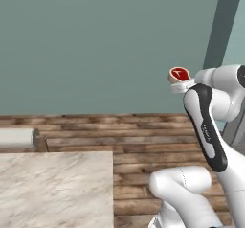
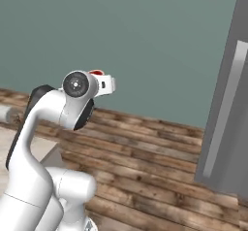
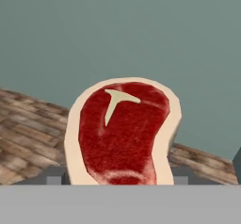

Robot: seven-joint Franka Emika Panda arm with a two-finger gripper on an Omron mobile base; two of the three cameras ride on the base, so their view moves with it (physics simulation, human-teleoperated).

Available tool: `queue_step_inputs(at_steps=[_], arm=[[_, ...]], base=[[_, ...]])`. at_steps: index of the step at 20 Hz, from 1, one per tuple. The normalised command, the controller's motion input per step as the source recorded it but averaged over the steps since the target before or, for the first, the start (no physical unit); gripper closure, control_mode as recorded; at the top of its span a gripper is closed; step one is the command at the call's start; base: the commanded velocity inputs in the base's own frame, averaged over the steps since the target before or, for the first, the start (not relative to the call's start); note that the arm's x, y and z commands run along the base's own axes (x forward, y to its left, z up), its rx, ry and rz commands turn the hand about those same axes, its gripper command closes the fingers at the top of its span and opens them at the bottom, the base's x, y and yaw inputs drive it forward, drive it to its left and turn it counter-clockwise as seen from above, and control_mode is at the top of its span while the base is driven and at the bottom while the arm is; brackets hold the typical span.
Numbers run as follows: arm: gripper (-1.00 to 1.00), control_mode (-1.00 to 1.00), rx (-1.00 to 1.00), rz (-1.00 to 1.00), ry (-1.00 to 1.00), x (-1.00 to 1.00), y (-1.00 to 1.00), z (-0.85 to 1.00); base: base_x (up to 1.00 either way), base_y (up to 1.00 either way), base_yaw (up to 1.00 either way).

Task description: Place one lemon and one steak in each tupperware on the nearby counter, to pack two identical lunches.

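Low in the hand view, your claw has the steak between its two grey fingertips, which show at either side of the meat's lower end. The jaws stand fairly wide apart, spread across the width of the cut and closed on it. You see the steak face on, standing up from the fingers: red meat with a pale T-shaped bone mark near its top and a cream fat rim all round. Its lower edge is cut off at the bottom of that view, so you cannot see just where the pads meet it.

Upper right in the left base view, the same steak sits as a small red disc at the end of the raised arm, above the white hand, well up against the teal wall. Left of centre in the right base view, only a red sliver of it peeps over the white wrist, which hides the fingers.

Lower left of the left base view, a corner of the marble counter shows, far below and left of the claw, with plank floor between.
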Motion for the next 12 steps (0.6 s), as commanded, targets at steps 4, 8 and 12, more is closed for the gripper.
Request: queue_step_inputs(at_steps=[4,8,12], arm=[[1.00,1.00,0.00,0.00,0.00,0.00,0.00,0.00],[1.00,1.00,0.00,0.00,0.00,0.00,0.00,0.00],[1.00,1.00,0.00,0.00,0.00,0.00,0.00,0.00]], base=[[-1.00,0.10,0.15],[-1.00,0.16,0.15],[-1.00,0.19,0.15]])
